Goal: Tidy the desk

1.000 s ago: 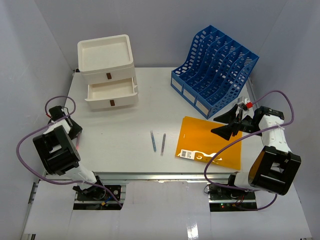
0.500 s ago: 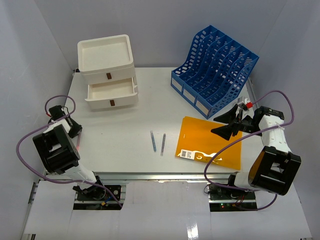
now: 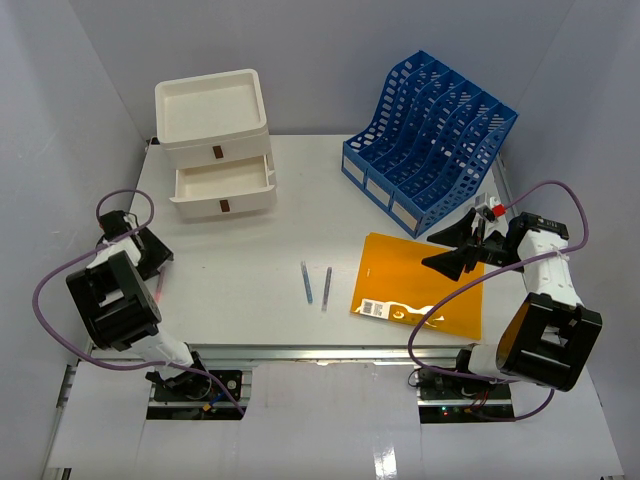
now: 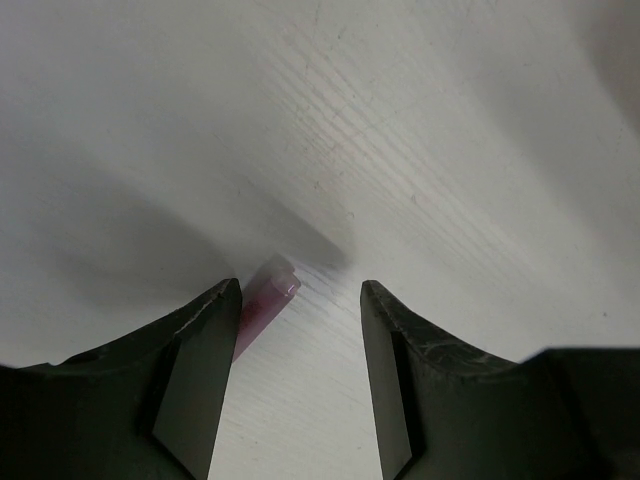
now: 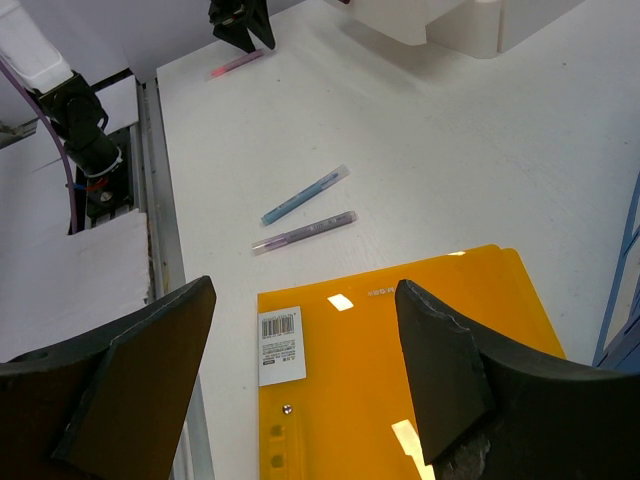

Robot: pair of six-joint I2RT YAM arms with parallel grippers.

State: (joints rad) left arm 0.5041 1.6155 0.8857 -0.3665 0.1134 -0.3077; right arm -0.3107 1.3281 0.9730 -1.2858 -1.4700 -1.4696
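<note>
White desk (image 3: 250, 250) is spanning the floor between grey walls (image 3: 80, 60), carrying everything. At its left edge, the left tool (image 4: 300, 288) is standing released, a pink pen (image 4: 266, 298) lying just beside one finger. A drawer box (image 3: 215, 140) is sitting at the far left. A blue pen (image 3: 307, 283) and a purple pen (image 3: 326, 288) are lying mid-desk. The right tool (image 5: 305, 288) is hovering, released, over an orange folder (image 3: 430, 290) near a blue rack (image 3: 430, 140).

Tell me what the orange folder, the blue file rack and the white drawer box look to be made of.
Orange folder: probably thin glossy plastic sheet; it lies flat and mirrors the lights in bright patches. Blue file rack: rigid moulded plastic, judging by its slotted lattice walls and even colour. White drawer box: seemingly matte plastic, with rounded moulded edges.
</note>
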